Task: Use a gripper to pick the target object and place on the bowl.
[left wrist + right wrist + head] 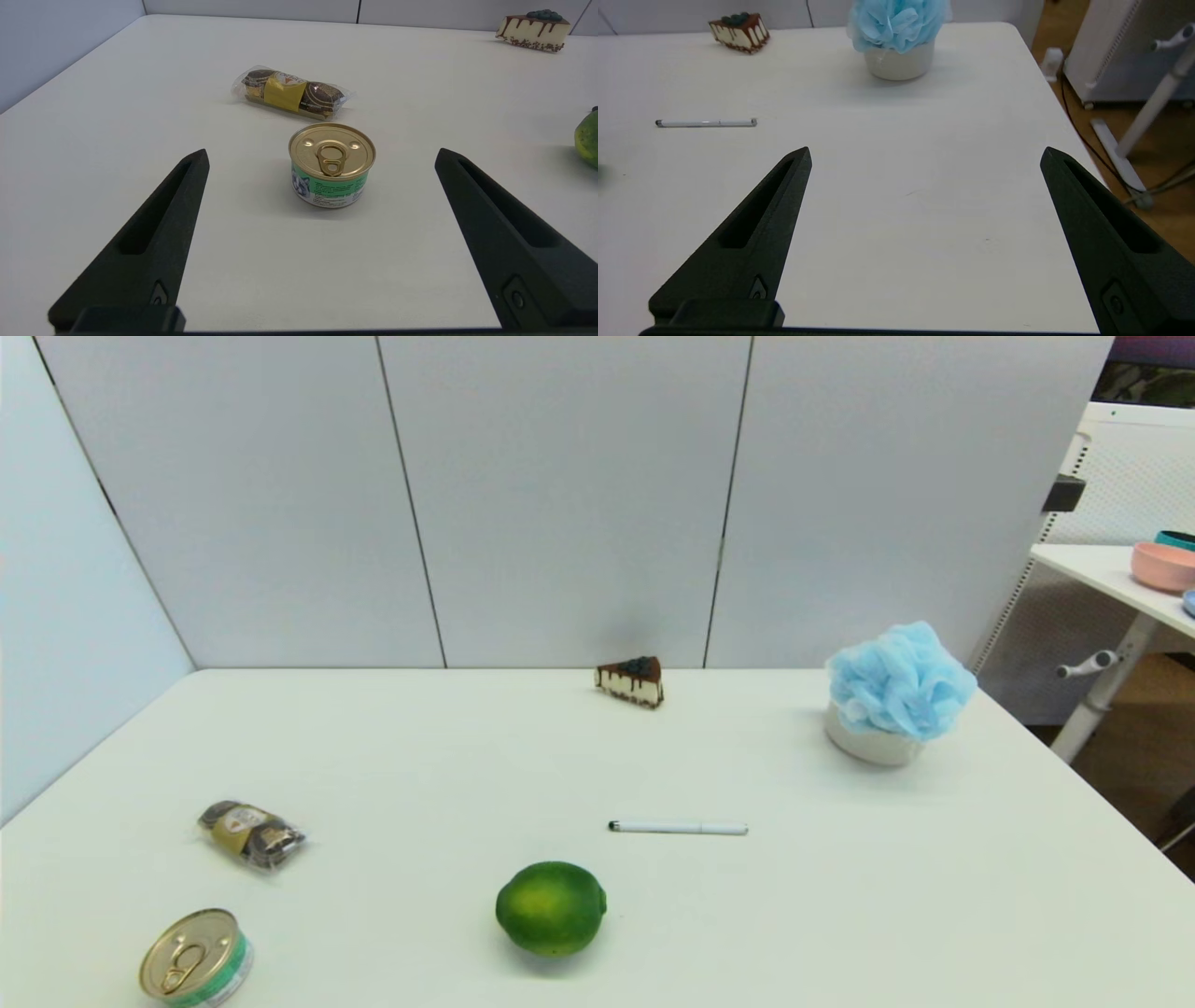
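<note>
The light-blue mesh pouf [900, 679] sits on top of the off-white bowl [873, 743] at the table's far right. Both also show in the right wrist view, the pouf [896, 22] above the bowl [899, 64]. My right gripper [924, 156] is open and empty, low over bare table, well short of the bowl. My left gripper [321, 156] is open and empty near the front left, with a small tin [331, 164] a little beyond its fingertips. Neither gripper shows in the head view.
A green lime [551, 907], a white pen [678, 827], a cake slice [632, 681], a wrapped chocolate pack [252, 833] and the tin [196, 958] lie on the white table [420, 765]. A side table with a pink bowl [1162, 566] stands off right.
</note>
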